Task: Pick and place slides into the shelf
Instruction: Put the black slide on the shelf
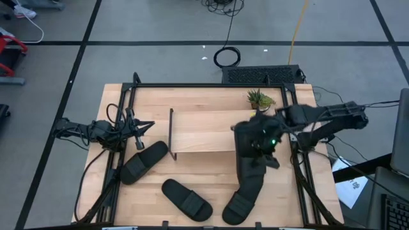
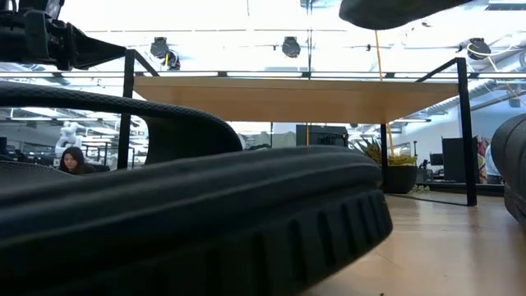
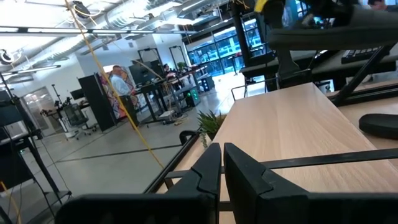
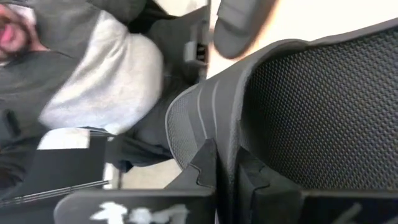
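The shelf (image 1: pixel 204 131) stands mid-table on thin black legs, its plank top (image 2: pixel 296 94) light wood. My right gripper (image 1: pixel 261 153) is over the table's right half, shut on one black slide (image 1: pixel 251 176), its end just showing at the top of the low view (image 2: pixel 394 10). Three more slides lie sole down on the table: one left of the shelf (image 1: pixel 144 161), one near the front edge (image 1: pixel 186 199), one at front right (image 1: pixel 235 209). My left gripper (image 1: pixel 139 131) is shut, empty, left of the shelf. My right gripper pinches the slide between its two fingers (image 4: pixel 208 165) at the ribbed side edge of the sole (image 4: pixel 227 134). The dotted face (image 4: pixel 323 106) spreads out beyond the fingers. The slide is lifted clear of the table and stretches from the gripper toward the near edge.
A small potted plant (image 1: pixel 260 99) stands at the far edge behind the shelf. The front slide fills the low view's foreground (image 2: pixel 205 222). A person in grey (image 4: pixel 93 81) shows beyond the table in the right wrist view. Bare wood lies under and in front of the shelf.
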Robot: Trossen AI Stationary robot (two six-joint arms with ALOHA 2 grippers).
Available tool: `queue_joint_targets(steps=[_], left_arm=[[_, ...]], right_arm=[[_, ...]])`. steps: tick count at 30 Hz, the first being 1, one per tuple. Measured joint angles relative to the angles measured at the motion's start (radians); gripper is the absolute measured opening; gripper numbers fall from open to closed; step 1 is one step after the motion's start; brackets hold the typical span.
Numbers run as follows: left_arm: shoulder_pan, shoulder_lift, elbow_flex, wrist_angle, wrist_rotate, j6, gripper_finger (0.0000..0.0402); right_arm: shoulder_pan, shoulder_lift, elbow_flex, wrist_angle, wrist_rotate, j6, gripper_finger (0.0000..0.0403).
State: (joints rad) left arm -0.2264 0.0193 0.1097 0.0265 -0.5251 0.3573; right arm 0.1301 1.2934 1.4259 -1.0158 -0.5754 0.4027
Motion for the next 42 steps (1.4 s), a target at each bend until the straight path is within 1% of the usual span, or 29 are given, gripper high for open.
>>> queue_joint_targets(steps=[8, 12, 14, 17, 20, 25, 28, 33, 38, 42], left_arm=[[0.000, 0.000, 0.000, 0.000, 0.000, 0.001, 0.0026], [0.000, 0.000, 0.000, 0.000, 0.000, 0.001, 0.0026], [0.000, 0.000, 0.000, 0.000, 0.000, 0.002, 0.0026], [0.000, 0.000, 0.000, 0.000, 0.000, 0.002, 0.0026], [0.000, 0.000, 0.000, 0.001, 0.000, 0.003, 0.0026], [0.000, 0.000, 0.000, 0.000, 0.000, 0.003, 0.0026], [0.000, 0.000, 0.000, 0.001, 0.000, 0.003, 0.0026], [0.000, 0.000, 0.000, 0.001, 0.000, 0.002, 0.0026], [0.000, 0.000, 0.000, 0.001, 0.001, 0.002, 0.0026], [0.000, 0.000, 0.000, 0.001, 0.000, 0.002, 0.0026]], right_arm=[[-0.229, 0.115, 0.205, -0.265, -0.005, -0.190, 0.0003], [-0.307, 0.207, 0.306, -0.412, -0.009, -0.302, 0.0003], [-0.335, 0.243, 0.331, -0.452, -0.064, -0.346, 0.0003], [-0.363, 0.287, 0.339, -0.461, -0.146, -0.404, 0.0003], [-0.387, 0.323, 0.338, -0.468, -0.188, -0.474, 0.0003], [-0.426, 0.347, 0.338, -0.462, -0.182, -0.518, 0.0004], [-0.442, 0.359, 0.338, -0.446, -0.154, -0.523, 0.0004], [-0.479, 0.372, 0.338, -0.454, -0.153, -0.554, 0.0004], [-0.497, 0.370, 0.318, -0.434, -0.158, -0.546, 0.0004], [-0.498, 0.370, 0.276, -0.424, -0.158, -0.523, 0.0004]])
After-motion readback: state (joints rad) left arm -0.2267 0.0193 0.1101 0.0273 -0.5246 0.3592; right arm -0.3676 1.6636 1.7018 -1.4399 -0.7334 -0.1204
